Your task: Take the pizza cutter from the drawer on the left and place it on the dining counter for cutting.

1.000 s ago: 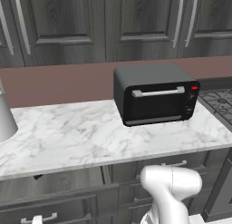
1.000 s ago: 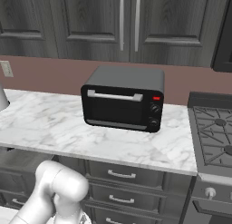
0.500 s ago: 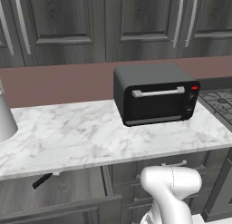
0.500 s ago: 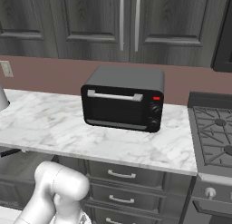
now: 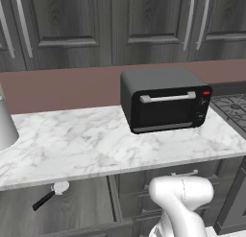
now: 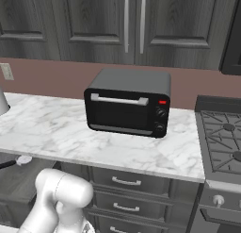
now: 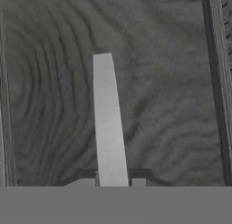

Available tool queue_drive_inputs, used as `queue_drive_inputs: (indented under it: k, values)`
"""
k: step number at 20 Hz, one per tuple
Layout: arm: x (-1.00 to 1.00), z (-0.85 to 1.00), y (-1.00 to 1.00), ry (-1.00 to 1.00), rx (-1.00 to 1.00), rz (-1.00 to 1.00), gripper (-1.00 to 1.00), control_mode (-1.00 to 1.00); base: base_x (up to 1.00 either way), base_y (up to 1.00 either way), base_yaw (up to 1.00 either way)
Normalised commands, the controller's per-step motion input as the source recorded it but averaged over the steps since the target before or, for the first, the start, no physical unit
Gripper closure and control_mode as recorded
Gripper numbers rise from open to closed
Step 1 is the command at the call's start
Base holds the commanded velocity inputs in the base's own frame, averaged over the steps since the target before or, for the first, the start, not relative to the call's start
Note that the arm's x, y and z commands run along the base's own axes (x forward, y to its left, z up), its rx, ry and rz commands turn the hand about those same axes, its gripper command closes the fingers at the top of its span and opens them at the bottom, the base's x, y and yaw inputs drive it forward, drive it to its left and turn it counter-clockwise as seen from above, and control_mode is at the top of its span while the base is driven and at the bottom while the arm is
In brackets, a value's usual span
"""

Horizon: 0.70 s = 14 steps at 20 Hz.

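From the left base view, the drawer [image 5: 72, 207] stands pulled out under the marble counter [image 5: 96, 145]. The pizza cutter [image 5: 50, 194] lies inside it, just under the counter's front edge, silvery head toward the counter and black handle pointing down-left. A black toaster oven [image 5: 166, 101] sits on the counter, with a stove [image 5: 233, 106] at its right.

From the right base view, the pizza cutter [image 6: 16, 161] peeks out below the counter edge at far left, inside the open drawer [image 6: 19, 180].

In the hand view, my gripper [image 7: 111, 184] is clamped on the drawer's silver handle [image 7: 106, 123], which runs up across the dark wood-grain front [image 7: 167, 105].
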Motion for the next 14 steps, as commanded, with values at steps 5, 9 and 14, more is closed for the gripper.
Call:
queue_drive_inputs:
  k: [5,9,14]
  values:
    - [-0.52,-0.05,0.00,0.00,0.00,0.00,1.00,-1.00,0.00,0.00,0.00]
    - [-0.52,-0.05,0.00,0.00,0.00,0.00,1.00,-1.00,0.00,0.00,0.00]
    - [-0.51,-0.06,0.00,0.00,0.00,0.00,1.00,-1.00,0.00,0.00,0.00]
